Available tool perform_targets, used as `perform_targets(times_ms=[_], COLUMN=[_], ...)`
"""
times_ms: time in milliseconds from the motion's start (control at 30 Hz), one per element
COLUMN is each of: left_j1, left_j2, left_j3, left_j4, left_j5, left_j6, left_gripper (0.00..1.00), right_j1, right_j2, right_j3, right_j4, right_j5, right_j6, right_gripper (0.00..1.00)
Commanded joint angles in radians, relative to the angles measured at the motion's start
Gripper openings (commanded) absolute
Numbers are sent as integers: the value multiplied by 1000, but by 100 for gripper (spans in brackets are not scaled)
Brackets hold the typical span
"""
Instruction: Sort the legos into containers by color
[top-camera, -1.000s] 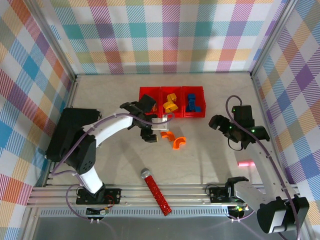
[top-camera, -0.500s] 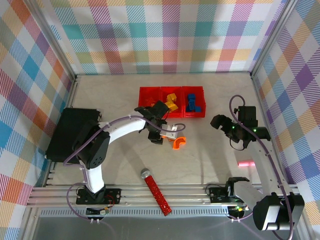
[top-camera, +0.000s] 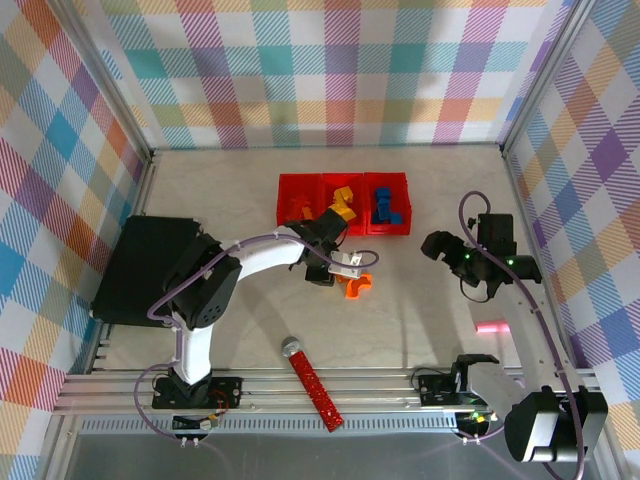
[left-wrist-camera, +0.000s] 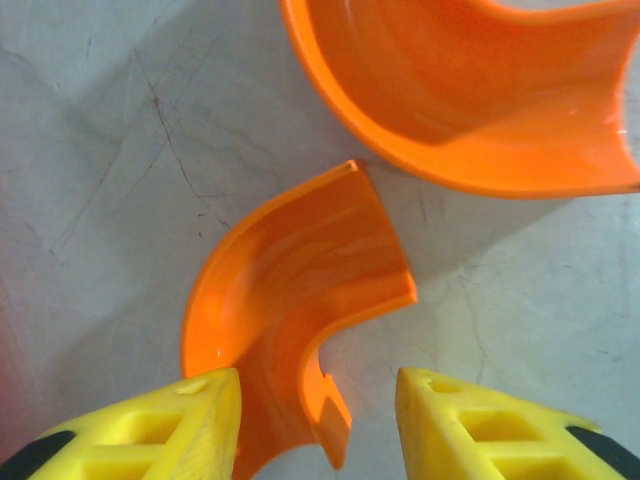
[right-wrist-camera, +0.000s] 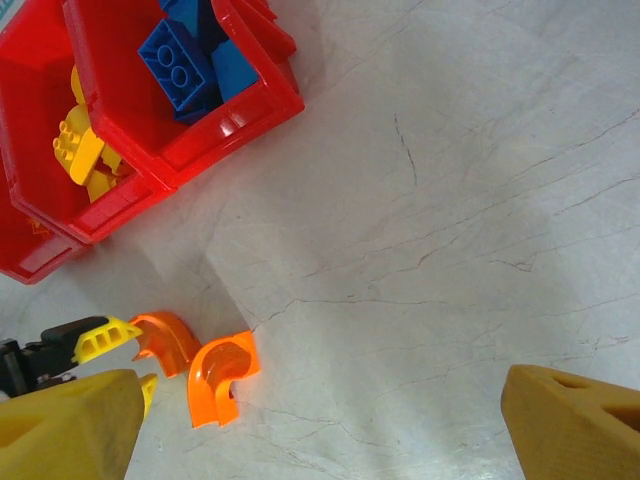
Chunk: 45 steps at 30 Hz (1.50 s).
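Observation:
Two curved orange lego arches lie on the table in front of the containers (top-camera: 343, 183), three joined red bins. My left gripper (left-wrist-camera: 315, 420) is lowered over the nearer arch (left-wrist-camera: 290, 300), its yellow fingers (left-wrist-camera: 190, 420) astride the arch's end. The left finger is against the arch and a gap shows on the right, so it is open. The second arch (left-wrist-camera: 470, 100) lies just beyond. In the top view the left gripper (top-camera: 338, 276) covers one arch beside the other (top-camera: 358, 288). Yellow legos (right-wrist-camera: 85, 150) fill the middle bin, blue legos (right-wrist-camera: 180, 60) the right one. My right gripper (right-wrist-camera: 320, 430) hovers open, holding nothing.
A long red studded stick with a grey end (top-camera: 312, 385) lies near the front rail. A large black case (top-camera: 140, 265) sits at the left. A small pink bar (top-camera: 490, 326) lies at the right. Plaid walls close in three sides.
My left gripper has moved right from in front of the left bin and come down over the orange arches, its jaws narrowing. The right arm has barely shifted.

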Motion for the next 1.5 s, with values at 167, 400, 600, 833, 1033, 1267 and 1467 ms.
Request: perform_targets(times_ms=[167, 400, 600, 833, 1033, 1267, 1467], left_j1=[-5, -5, -5, -5, -5, -4, 0], left_j2=[23, 82, 100, 80, 43, -68, -198], left_j3=[7, 71, 77, 51, -4, -49, -63], left_j4=[60, -10, -25, -6, 50, 91, 85], left_j5=[-38, -48, -54, -72, -86, -49, -59], left_j6=[-40, -64, -68, -68, -82, -165, -219], left_gripper=[39, 34, 26, 8, 0, 0, 0], right_j1=[-15, -17, -21, -23, -24, -25, -25], right_j2=[-12, -6, -9, -12, -19, -39, -54], right_j3=[11, 26, 37, 37, 42, 50, 55], right_j4=[-22, -34, -44, -47, -54, -76, -89], right_j5=[-33, -43, -38, -38, -37, -31, -26], right_j6=[-38, -48, -57, -52, -50, -53, -53], right_gripper=[93, 93, 93, 93, 93, 93, 93])
